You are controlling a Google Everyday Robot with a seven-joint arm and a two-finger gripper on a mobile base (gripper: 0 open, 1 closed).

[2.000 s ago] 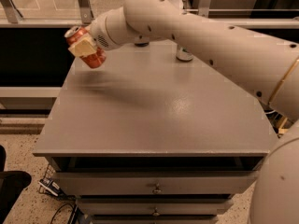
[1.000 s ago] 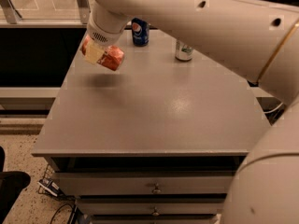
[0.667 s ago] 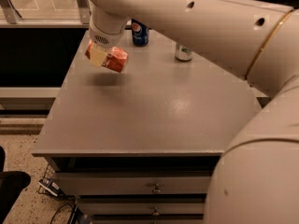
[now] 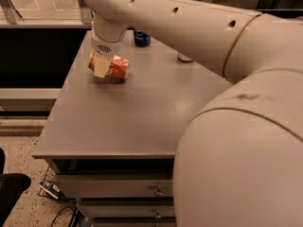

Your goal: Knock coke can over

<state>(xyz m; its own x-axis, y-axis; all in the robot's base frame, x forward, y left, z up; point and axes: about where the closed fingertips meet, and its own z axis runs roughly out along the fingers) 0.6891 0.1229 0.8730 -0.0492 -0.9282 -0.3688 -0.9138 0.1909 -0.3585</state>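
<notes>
The coke can (image 4: 118, 68) is red-orange and lies on its side, low over the left rear part of the grey table (image 4: 132, 117); whether it touches the top I cannot tell. My gripper (image 4: 101, 66) comes down from above and is shut on the can, with one tan finger pad (image 4: 100, 67) across its left part. My large white arm fills the upper and right side of the camera view and hides the table's right side.
A blue Pepsi can (image 4: 141, 38) stands at the table's rear, partly behind my arm. A pale silver can (image 4: 184, 57) shows only its base under the arm. Drawers (image 4: 128, 190) sit below the front edge. Cables (image 4: 52, 190) lie on the floor at left.
The gripper has moved down and toward the table's front with the coke can in it. The can now sits lower, near the table top, lying sideways.
</notes>
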